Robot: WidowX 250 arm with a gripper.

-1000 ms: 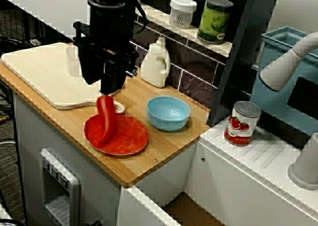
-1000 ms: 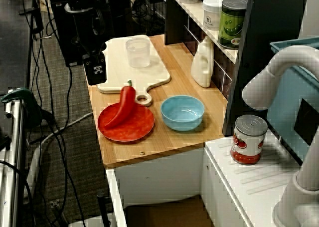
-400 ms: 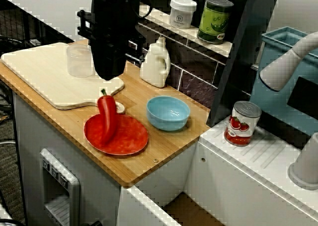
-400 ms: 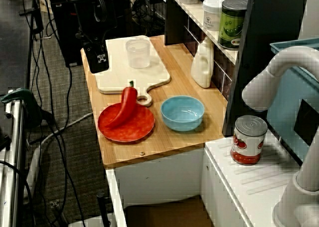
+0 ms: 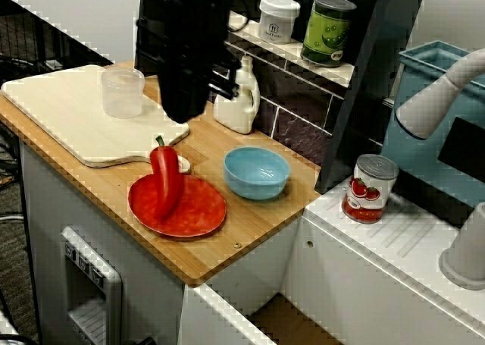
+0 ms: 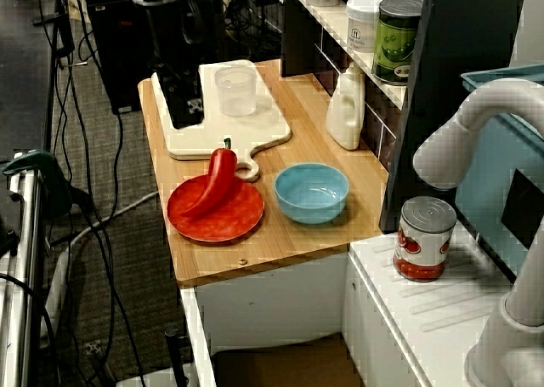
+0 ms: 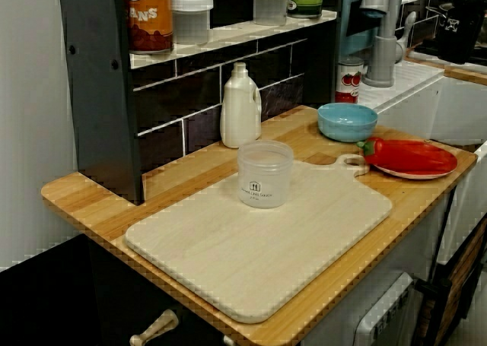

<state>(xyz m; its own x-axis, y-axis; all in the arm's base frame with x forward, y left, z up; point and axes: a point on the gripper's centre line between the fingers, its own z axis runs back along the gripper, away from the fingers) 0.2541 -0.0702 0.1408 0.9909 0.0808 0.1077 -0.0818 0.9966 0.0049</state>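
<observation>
Our gripper (image 5: pixel 182 111) hangs above the red plate; we cannot tell how its fingers stand. The red pepper (image 5: pixel 165 180) lies on the red plate (image 5: pixel 203 214), stem toward the board's handle, with the blue bowl (image 5: pixel 256 172) just beside the plate

Wooden counter (image 5: pixel 254 220) against dark tiled backsplash (image 5: pixel 297 129), pale shelf (image 5: pixel 333 72) above, white cabinet unit (image 5: pixel 364 284) beside, grey floor (image 6: pixel 119 268) strewn with cables.
</observation>
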